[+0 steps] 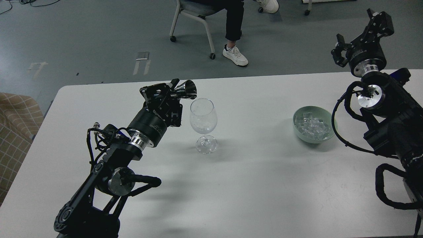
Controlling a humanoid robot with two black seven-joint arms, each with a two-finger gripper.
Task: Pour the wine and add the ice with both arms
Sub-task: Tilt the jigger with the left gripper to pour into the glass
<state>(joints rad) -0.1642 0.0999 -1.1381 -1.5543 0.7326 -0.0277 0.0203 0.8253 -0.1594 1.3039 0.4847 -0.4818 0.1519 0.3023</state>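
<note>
A clear stemmed wine glass [203, 116] stands upright on the white table [257, 185], left of centre. My left gripper [171, 91] is shut on a small silver metal cup [187, 90], which lies tipped on its side with its mouth just above the glass's left rim. Any wine in the cup or glass is too faint to make out. A pale green bowl [297, 131] at the right holds several clear ice cubes [312, 127]. My right gripper [360, 36] is open and empty, raised high beyond the table's far right edge, well above the bowl.
A seated person's legs and white shoe [235, 54] and a wheeled chair [191, 19] are on the grey floor beyond the table's far edge. A checked tan seat [15, 125] stands left of the table.
</note>
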